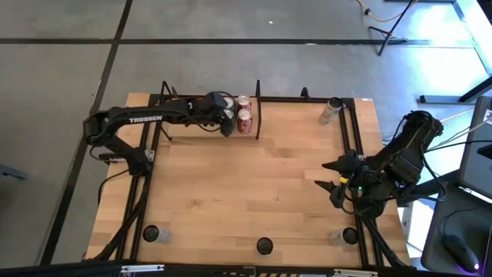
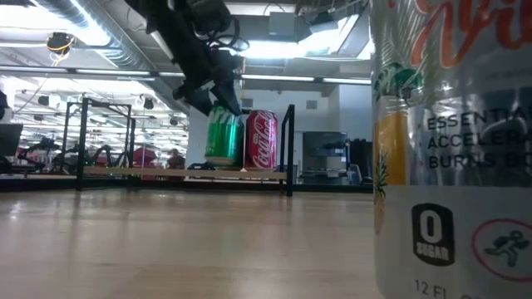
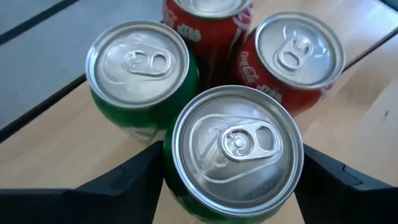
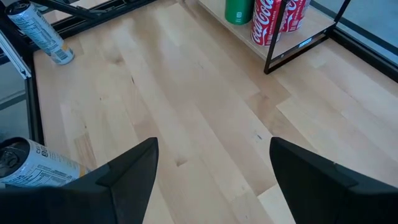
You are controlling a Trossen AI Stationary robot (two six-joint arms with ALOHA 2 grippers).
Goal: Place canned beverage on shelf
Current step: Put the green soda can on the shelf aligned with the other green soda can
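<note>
The shelf stands at the table's far edge, left of centre, a light-wood board with black rods. Two red cans and a green can stand on the board on their bases. My left gripper is over the shelf, shut on a second green can next to them. The low view shows a green can under this gripper, beside a red can. My right gripper is open and empty above the table's right side. My left gripper pinches the green can between its two fingers, one on each side of the can's upper wall. The fingers slant down from above and from the table's left. The can is upright, its base at the shelf board; I cannot tell whether it rests there.
A tall silver can stands at the far right. Three more cans stand along the near edge, one filling the right of the low view. A can stands near my right gripper. Black rails run along the table's sides.
</note>
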